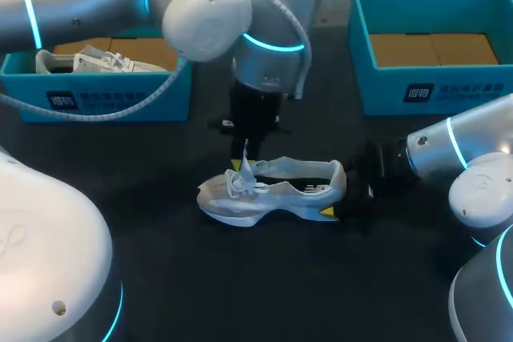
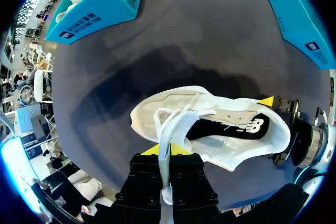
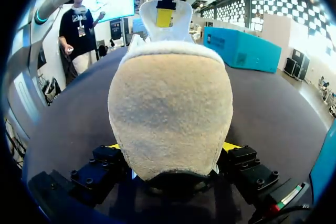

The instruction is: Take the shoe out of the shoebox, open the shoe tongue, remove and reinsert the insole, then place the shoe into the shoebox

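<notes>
White shoe (image 1: 272,194) | left pincer (image 2: 167,149) pinches tongue (image 2: 176,129) | right pincer (image 3: 171,146) clamps heel (image 3: 170,108) | insole (image 2: 231,128) bears logo

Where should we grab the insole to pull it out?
Probably the insole at its heel end, from above through the shoe opening. It lies bare there, while its front hides under the tongue, which the left gripper holds up. The right gripper clamps the heel.

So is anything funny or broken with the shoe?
Nothing looks broken. The one odd bit is on the shoe: its tongue sticks straight up instead of lying flat, because the left gripper pinches it. The right gripper clamps the heel. The shoe stands upright on the table.
</notes>
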You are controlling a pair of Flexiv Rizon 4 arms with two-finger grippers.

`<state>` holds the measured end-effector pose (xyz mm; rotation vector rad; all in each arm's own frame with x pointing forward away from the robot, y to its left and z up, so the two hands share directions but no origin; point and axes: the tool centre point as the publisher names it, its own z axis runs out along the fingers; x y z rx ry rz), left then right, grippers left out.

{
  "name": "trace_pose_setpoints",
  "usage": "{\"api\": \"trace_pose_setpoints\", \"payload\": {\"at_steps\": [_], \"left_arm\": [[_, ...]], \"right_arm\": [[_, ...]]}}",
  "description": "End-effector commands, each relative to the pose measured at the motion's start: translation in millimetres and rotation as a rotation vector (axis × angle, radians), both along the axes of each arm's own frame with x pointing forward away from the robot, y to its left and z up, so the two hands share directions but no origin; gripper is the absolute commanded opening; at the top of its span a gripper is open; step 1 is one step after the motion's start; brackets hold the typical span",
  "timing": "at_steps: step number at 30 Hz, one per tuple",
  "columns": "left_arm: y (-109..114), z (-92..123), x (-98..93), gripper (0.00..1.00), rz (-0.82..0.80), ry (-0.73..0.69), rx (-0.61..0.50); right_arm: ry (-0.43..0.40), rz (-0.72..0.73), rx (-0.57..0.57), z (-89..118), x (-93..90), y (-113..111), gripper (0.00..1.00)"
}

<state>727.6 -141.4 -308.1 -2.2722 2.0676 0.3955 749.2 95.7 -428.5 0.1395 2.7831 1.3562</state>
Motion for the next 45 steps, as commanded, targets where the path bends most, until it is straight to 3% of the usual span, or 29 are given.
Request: {"api": "trace_pose_setpoints", "payload": {"at_steps": [1, 8, 17, 20, 21, 23, 24, 25, 27, 28, 38, 45], "left_arm": [[14.0, 3.5, 1.4, 0.00, 0.010, 0.001, -0.099], [29.2, 2.0, -1.2, 0.00, -0.002, 0.000, -0.099], [44.8, -18.9, -12.5, 0.00, -0.026, 0.021, -0.053], [50.7, -28.0, -14.4, 0.10, -0.014, 0.031, -0.025], [52.7, -30.1, -14.8, 0.18, -0.010, 0.037, -0.025], [55.9, -34.6, -15.3, 0.42, -0.004, 0.045, -0.017], [57.3, -36.5, -15.3, 0.64, 0.000, 0.048, -0.017], [58.5, -37.8, -15.4, 0.69, 0.002, 0.050, -0.017], [60.4, -40.9, -15.4, 0.92, 0.012, 0.060, -0.018], [61.2, -43.0, -15.5, 0.97, 0.015, 0.065, -0.020], [66.7, -49.5, -16.8, 1.00, 0.046, 0.088, -0.021], [54.6, -26.0, -15.1, 1.00, 0.004, 0.035, -0.091]], "right_arm": [[0.000, -0.001, -0.006, -4.4, -0.6, 4.8, 0.00], [0.000, -0.001, -0.006, -4.4, -0.6, 4.8, 0.00], [0.000, -0.001, -0.006, -4.4, -0.6, 4.8, 0.00], [0.000, -0.001, -0.006, -4.4, -0.6, 4.8, 0.00], [0.000, -0.001, -0.006, -4.4, -0.6, 4.8, 0.00], [0.000, -0.001, -0.006, -4.4, -0.6, 4.8, 0.00], [0.000, -0.001, -0.006, -4.4, -0.6, 4.8, 0.00], [0.000, -0.001, -0.006, -4.4, -0.6, 4.8, 0.00], [0.000, -0.001, -0.006, -4.4, -0.6, 4.8, 0.00], [0.000, -0.001, -0.006, -4.4, -0.6, 4.8, 0.00], [0.000, -0.001, -0.006, -4.4, -0.6, 4.8, 0.00], [0.000, -0.001, -0.006, -4.4, -0.6, 4.8, 0.00]]}}
